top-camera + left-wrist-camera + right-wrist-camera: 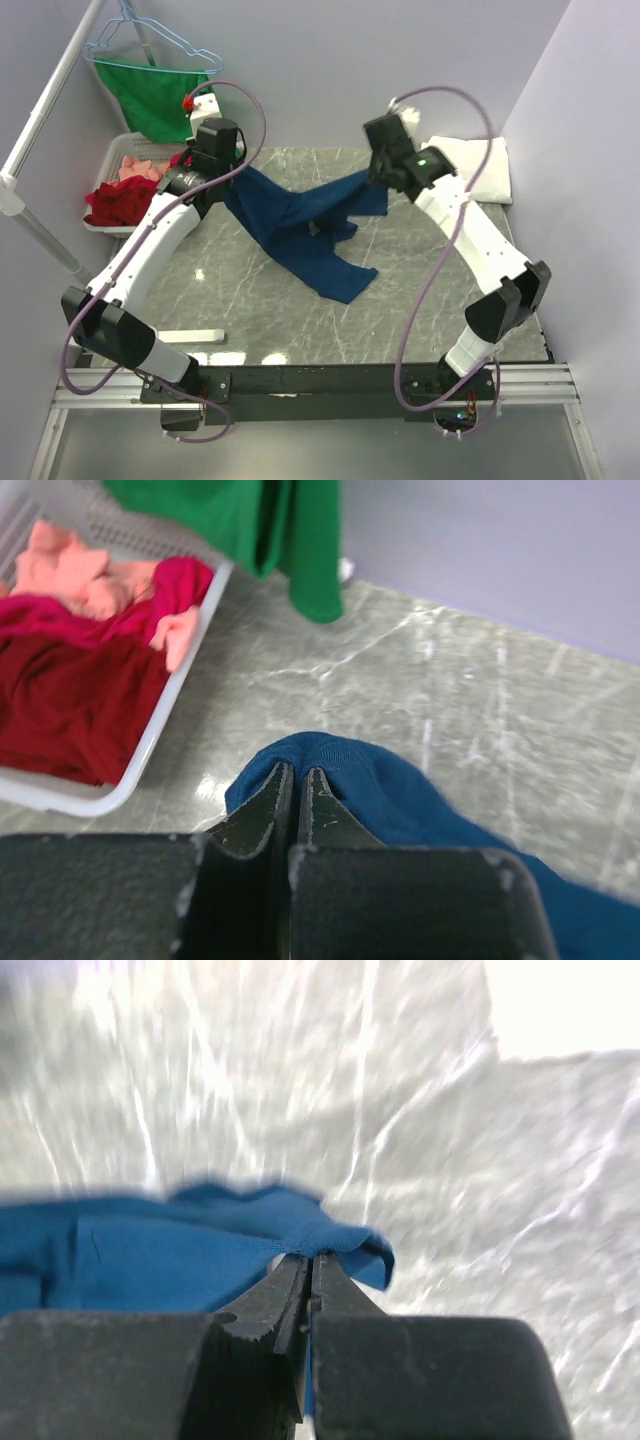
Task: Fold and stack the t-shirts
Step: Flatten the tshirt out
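The left claw [297, 770] and right claw [312, 1258] each pinch the navy t-shirt [300, 215], its long axis stretched left to right across the tabletop [420, 290], loose fabric trailing toward the near edge.

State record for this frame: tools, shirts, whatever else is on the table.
left tool: shut on navy t-shirt, its left end
right tool: shut on navy t-shirt, its right edge
navy t-shirt: unfolded, strung between both tools, middle sagging onto table
white t-shirt: looks folded, far right, apart from both tools
basket: far left, holds red and pink clothes
green garment: hanging above basket
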Available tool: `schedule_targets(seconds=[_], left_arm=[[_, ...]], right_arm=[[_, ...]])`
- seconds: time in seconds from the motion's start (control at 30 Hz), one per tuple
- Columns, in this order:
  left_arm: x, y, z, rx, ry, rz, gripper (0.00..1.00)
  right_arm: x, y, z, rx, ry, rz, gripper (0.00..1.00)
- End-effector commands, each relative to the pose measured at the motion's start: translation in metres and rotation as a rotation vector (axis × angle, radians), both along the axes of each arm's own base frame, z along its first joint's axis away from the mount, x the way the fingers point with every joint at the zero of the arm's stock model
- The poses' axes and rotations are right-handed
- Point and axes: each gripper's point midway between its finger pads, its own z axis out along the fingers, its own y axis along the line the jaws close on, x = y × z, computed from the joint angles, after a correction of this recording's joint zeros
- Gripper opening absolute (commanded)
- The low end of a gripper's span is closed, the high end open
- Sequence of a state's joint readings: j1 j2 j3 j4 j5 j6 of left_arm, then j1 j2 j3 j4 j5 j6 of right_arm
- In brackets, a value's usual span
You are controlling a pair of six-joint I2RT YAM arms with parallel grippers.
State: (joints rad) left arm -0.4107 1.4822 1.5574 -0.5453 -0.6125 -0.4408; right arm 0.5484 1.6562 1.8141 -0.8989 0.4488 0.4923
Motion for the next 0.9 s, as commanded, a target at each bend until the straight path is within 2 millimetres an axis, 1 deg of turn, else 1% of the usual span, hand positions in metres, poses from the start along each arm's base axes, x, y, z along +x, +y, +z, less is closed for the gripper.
schedule_targets(seconds=[0.0, 0.03, 0.1, 0.13, 0.17, 0.2, 0.23, 0.27, 0.3, 0.33, 0.37, 0.4, 0.47, 0.5, 0.53, 0.57, 0.6, 0.63, 0.67, 0.7, 0.73, 0.77, 0.8, 0.83, 0.87], left_arm=[[-0.011, -0.006, 0.058, -0.019, -0.101, -0.102, 0.01], [-0.013, -0.008, 0.069, -0.026, -0.12, -0.125, 0.01], [-0.016, -0.011, 0.079, -0.036, -0.14, -0.147, 0.02], [-0.02, -0.012, 0.09, -0.047, -0.162, -0.17, 0.02], [-0.021, -0.013, 0.094, -0.053, -0.175, -0.177, 0.02], [-0.024, -0.014, 0.1, -0.06, -0.187, -0.186, 0.03], [-0.028, -0.013, 0.105, -0.063, -0.201, -0.196, 0.04], [-0.031, -0.017, 0.109, -0.068, -0.21, -0.224, 0.04], [-0.033, -0.019, 0.113, -0.073, -0.224, -0.242, 0.04], [-0.037, -0.019, 0.115, -0.069, -0.235, -0.257, 0.04], [-0.04, -0.025, 0.117, -0.075, -0.242, -0.295, 0.04], [-0.043, -0.026, 0.123, -0.079, -0.266, -0.314, 0.05], [-0.051, -0.03, 0.129, -0.072, -0.291, -0.366, 0.05], [-0.056, -0.036, 0.133, -0.081, -0.303, -0.408, 0.04], [-0.063, -0.037, 0.144, -0.085, -0.342, -0.433, 0.04], [-0.068, -0.039, 0.15, -0.087, -0.361, -0.456, 0.04], [-0.075, -0.046, 0.157, -0.096, -0.382, -0.51, 0.05], [-0.085, -0.046, 0.17, -0.104, -0.426, -0.534, 0.05], [-0.091, -0.05, 0.177, -0.108, -0.446, -0.569, 0.05], [-0.1, -0.057, 0.186, -0.113, -0.47, -0.625, 0.05], [-0.109, -0.058, 0.194, -0.118, -0.494, -0.656, 0.05], [-0.116, -0.061, 0.199, -0.121, -0.508, -0.685, 0.06], [-0.123, -0.063, 0.207, -0.121, -0.526, -0.714, 0.06], [-0.134, -0.07, 0.212, -0.13, -0.537, -0.777, 0.06], [-0.14, -0.074, 0.213, -0.133, -0.535, -0.808, 0.06]], right_arm=[[0.006, -0.054, 0.08, -0.046, -0.184, -0.149, 0.0], [0.009, -0.062, 0.101, -0.034, -0.23, -0.169, 0.0], [0.009, -0.075, 0.123, -0.038, -0.283, -0.215, 0.0], [0.008, -0.082, 0.139, -0.035, -0.322, -0.237, 0.0], [0.006, -0.088, 0.147, -0.034, -0.346, -0.26, 0.0], [0.001, -0.098, 0.16, -0.039, -0.382, -0.295, 0.0], [-0.001, -0.103, 0.171, -0.037, -0.415, -0.313, 0.0], [-0.003, -0.109, 0.178, -0.035, -0.438, -0.334, 0.0], [-0.01, -0.116, 0.19, -0.027, -0.472, -0.352, 0.0], [-0.013, -0.122, 0.199, -0.024, -0.504, -0.373, 0.0], [-0.016, -0.126, 0.205, -0.018, -0.524, -0.388, 0.0], [-0.025, -0.132, 0.216, -0.003, -0.557, -0.4, 0.0], [-0.03, -0.137, 0.226, 0.009, -0.602, -0.419, 0.0], [-0.04, -0.144, 0.236, 0.025, -0.633, -0.434, 0.0], [-0.042, -0.145, 0.239, 0.03, -0.656, -0.44, 0.0], [-0.052, -0.152, 0.25, 0.046, -0.691, -0.451, 0.0], [-0.055, -0.153, 0.253, 0.052, -0.713, -0.455, 0.0], [-0.059, -0.156, 0.257, 0.058, -0.728, -0.462, 0.0], [-0.069, -0.162, 0.265, 0.068, -0.752, -0.471, 0.0], [-0.073, -0.165, 0.27, 0.074, -0.77, -0.482, 0.0], [-0.079, -0.169, 0.274, 0.077, -0.782, -0.495, 0.0], [-0.088, -0.174, 0.281, 0.093, -0.805, -0.499, 0.0], [-0.093, -0.177, 0.285, 0.094, -0.821, -0.508, 0.0], [-0.099, -0.18, 0.289, 0.105, -0.836, -0.512, 0.0], [-0.111, -0.186, 0.296, 0.124, -0.863, -0.52, 0.0]])
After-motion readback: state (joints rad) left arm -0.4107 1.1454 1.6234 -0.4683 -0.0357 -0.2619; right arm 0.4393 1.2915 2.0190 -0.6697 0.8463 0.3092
